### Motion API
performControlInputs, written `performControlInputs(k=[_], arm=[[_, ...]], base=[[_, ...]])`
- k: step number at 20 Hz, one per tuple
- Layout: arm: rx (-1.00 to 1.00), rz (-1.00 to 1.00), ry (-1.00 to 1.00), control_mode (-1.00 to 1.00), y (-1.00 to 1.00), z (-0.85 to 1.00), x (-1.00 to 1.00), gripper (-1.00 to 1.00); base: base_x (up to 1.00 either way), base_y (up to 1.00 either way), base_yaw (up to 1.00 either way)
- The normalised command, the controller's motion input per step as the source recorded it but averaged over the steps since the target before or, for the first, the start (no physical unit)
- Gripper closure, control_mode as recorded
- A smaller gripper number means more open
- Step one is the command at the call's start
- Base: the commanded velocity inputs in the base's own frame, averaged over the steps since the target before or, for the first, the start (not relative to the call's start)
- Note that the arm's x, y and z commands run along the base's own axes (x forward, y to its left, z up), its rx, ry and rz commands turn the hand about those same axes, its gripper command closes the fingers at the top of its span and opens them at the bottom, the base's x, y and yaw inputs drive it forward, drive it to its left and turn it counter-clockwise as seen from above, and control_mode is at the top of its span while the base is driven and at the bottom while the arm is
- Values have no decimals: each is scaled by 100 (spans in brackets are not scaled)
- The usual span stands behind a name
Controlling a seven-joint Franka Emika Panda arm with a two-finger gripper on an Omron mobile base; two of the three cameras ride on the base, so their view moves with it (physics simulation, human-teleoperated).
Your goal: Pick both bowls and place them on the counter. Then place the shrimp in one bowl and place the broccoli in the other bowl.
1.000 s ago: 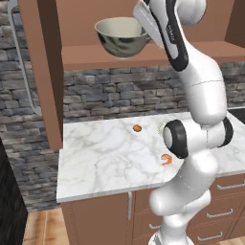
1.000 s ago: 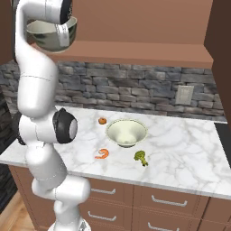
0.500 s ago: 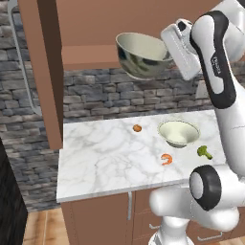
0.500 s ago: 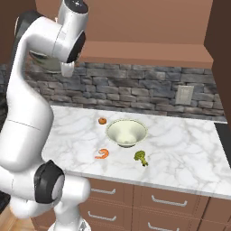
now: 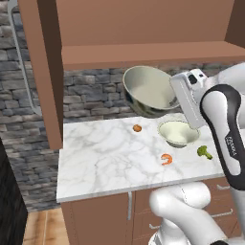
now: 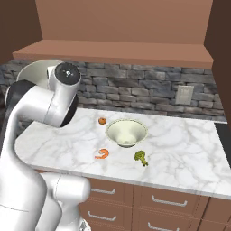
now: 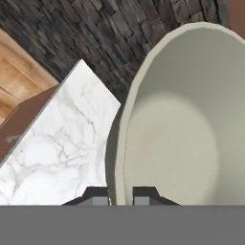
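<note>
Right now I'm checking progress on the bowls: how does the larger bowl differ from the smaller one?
The larger bowl is in the air, tilted, its rim pinched by the gripper; the smaller bowl sits upright on the counter. The larger one is deeper and wider, with a dark mottled outside; the smaller is shallower, pale cream-green. Both are round, pale inside and hold no food.
</note>
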Motion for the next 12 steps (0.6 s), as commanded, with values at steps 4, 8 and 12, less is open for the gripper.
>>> performControlInputs(k=[4,8,12], arm=[[-12,3,3,-100,0,-62,-1,100],[-8,3,14,-100,-1,-60,16,100],[-11,4,19,-100,0,-77,28,100]], base=[[0,0,0],[0,0,0],[0,0,0]])
